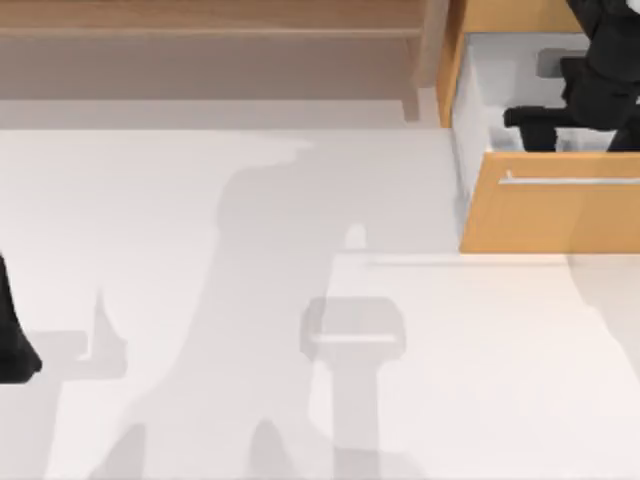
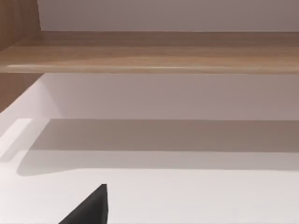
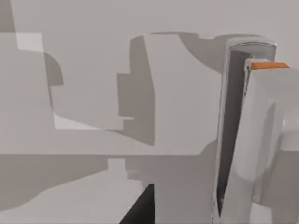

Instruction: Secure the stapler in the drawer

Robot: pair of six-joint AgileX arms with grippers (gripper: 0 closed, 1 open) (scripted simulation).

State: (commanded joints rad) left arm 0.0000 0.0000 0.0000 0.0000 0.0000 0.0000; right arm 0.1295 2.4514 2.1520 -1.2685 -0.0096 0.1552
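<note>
- The right claw (image 1: 535,128) hangs inside the open drawer (image 1: 548,212), above its white floor; how its fingers stand I cannot tell.
- The stapler (image 3: 243,140) lies just beside that claw on the drawer floor, apart from it.
- Beyond, the brown shelf (image 1: 210,30).
- Far across, the left arm (image 1: 12,345) sits parked at the table's (image 1: 200,300) left edge.

1. The right gripper (image 1: 535,125), in the upper right of the top view, hangs over the open drawer (image 1: 545,215); the dark arm hides part of the white interior, and the finger gap cannot be made out.
2. The drawer front runs off the right edge.
3. The left arm (image 1: 15,345) is cut by the left edge.
4. In the right wrist view, the stapler (image 3: 243,140) runs off the bottom edge.
</note>
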